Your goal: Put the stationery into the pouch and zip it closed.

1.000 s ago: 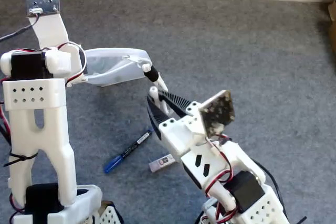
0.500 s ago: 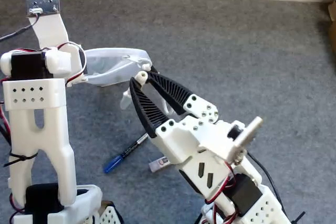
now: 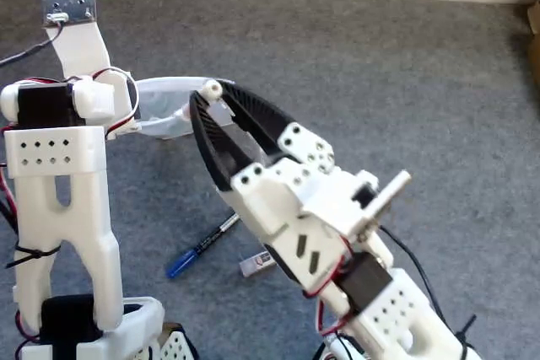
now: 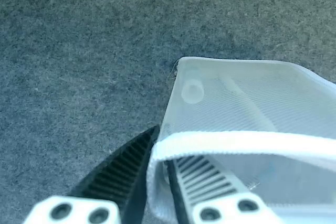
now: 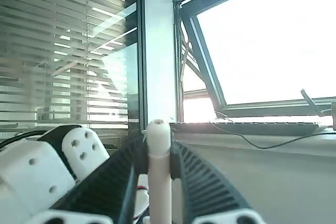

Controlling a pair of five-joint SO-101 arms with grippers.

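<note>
Overhead, the right gripper (image 3: pixel 211 100) sits at the pouch's (image 3: pixel 169 94) free end. Its black fingers (image 3: pixel 253 115) are clamped on a white marker (image 3: pixel 211 88) whose rounded tip overlaps the pouch rim. The pouch is white mesh, and its other end is hidden behind the left arm (image 3: pixel 59 149). Well apart from the pouch, toward the arm bases, a blue pen (image 3: pixel 201 248) lies on the grey table (image 3: pixel 405 82). A small white block (image 3: pixel 257 263) lies just beside the pen, on the side away from the pouch.

From the left wrist, the left gripper (image 4: pixel 163 150) has its fingers pinched together on the pouch's thick white rim, one outside the mesh and one inside. A round white stub (image 4: pixel 192 92) shows through the mesh near the pouch's far corner; whether it is inside or pressed against the outside, I cannot tell.

From the right wrist, the marker stands upright, gripped between the fingers, against a window (image 5: pixel 262 40) and blinds (image 5: pixel 63 51).
</note>
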